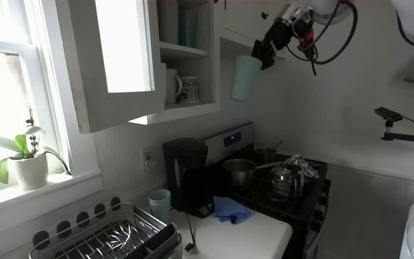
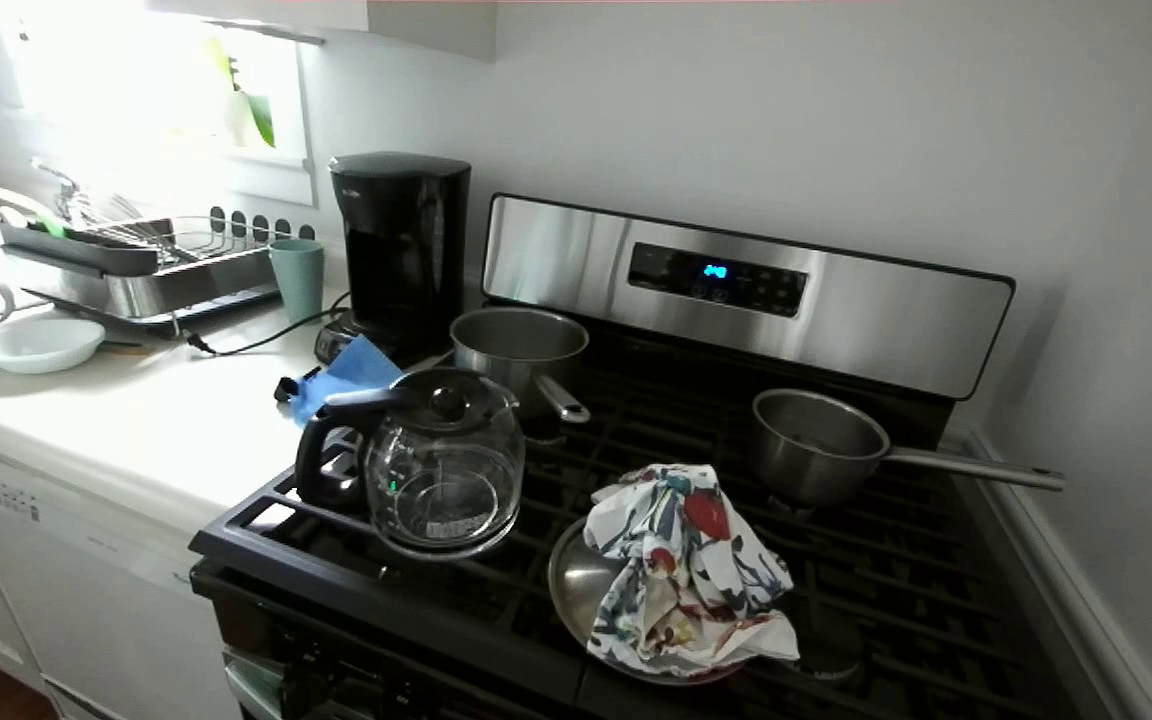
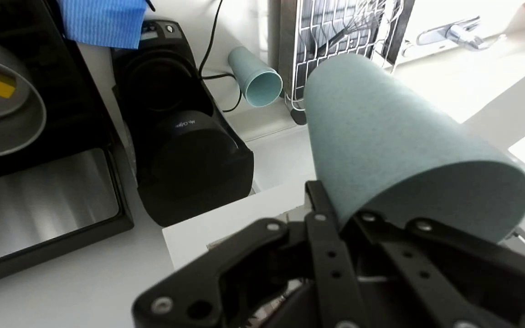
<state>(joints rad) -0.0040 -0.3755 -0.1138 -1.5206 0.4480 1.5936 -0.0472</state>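
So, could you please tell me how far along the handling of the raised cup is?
Done: the pincer has the pale blue cup pinched at its rim. In hand: holding it tilted in midair. Left, it seems: setting it down and letting go, as nothing supports it from below.

Free air separates held cup (image 1: 244, 79) and coffee maker (image 1: 185, 172). Mugs (image 1: 189, 90) obstruct lower shelf (image 1: 178, 106); open cabinet door (image 1: 120, 105) bars one side.

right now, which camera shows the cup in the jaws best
The wrist view: there the held cup looms largest, with its side, open mouth and the jaws at its rim showing. In an exterior view the held cup appears smaller and tilted, its inside hidden. Only these two show it.
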